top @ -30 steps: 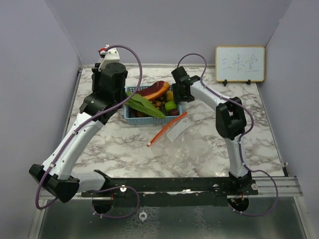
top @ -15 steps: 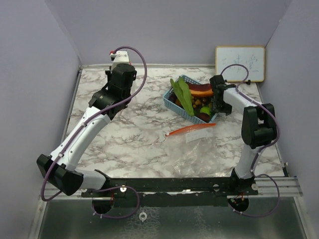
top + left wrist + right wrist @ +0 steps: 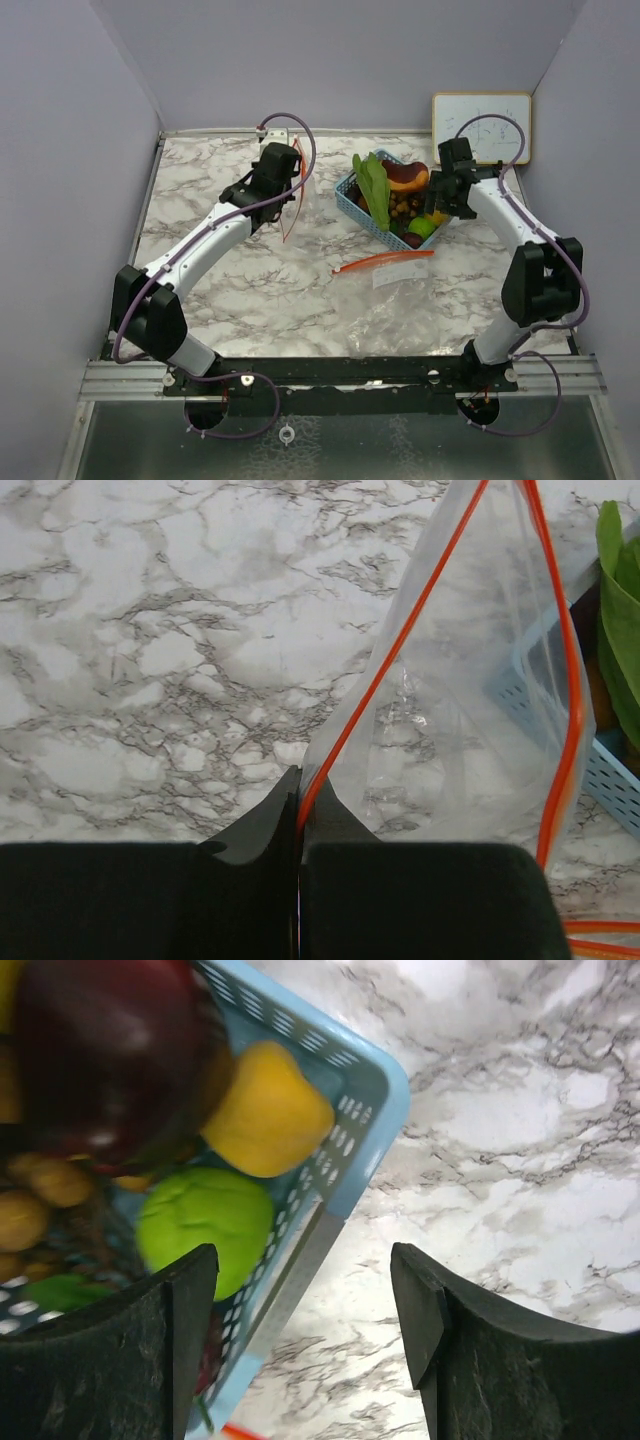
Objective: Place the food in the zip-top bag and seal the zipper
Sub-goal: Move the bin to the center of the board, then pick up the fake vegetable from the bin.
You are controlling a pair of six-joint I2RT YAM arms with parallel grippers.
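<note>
The food lies in a blue mesh basket [image 3: 349, 196]: a long green leafy vegetable [image 3: 374, 186], brown grapes [image 3: 404, 205], and purple, orange, yellow and lime-green [image 3: 422, 227] fruits. My left gripper [image 3: 292, 188] is shut on the orange zipper edge [image 3: 400, 665] of a clear zip-top bag [image 3: 470, 700], held up left of the basket. A second clear bag with an orange zipper [image 3: 385, 261] lies flat in front of the basket. My right gripper [image 3: 441, 205] is open and empty, its jaws straddling the basket's right rim [image 3: 368, 1110] beside the lime-green fruit [image 3: 205, 1225] and the yellow fruit [image 3: 265, 1110].
A small whiteboard [image 3: 481, 128] leans on the back wall at the right. Grey walls close in the marble table [image 3: 250, 290] at left, back and right. The basket edge [image 3: 610, 780] and the green leaf [image 3: 622, 610] show right of the held bag.
My left arm has swung right toward the basket and now holds up a bag by its zipper edge. The basket has turned and shifted well to the right. My right gripper has moved to the basket's right rim.
</note>
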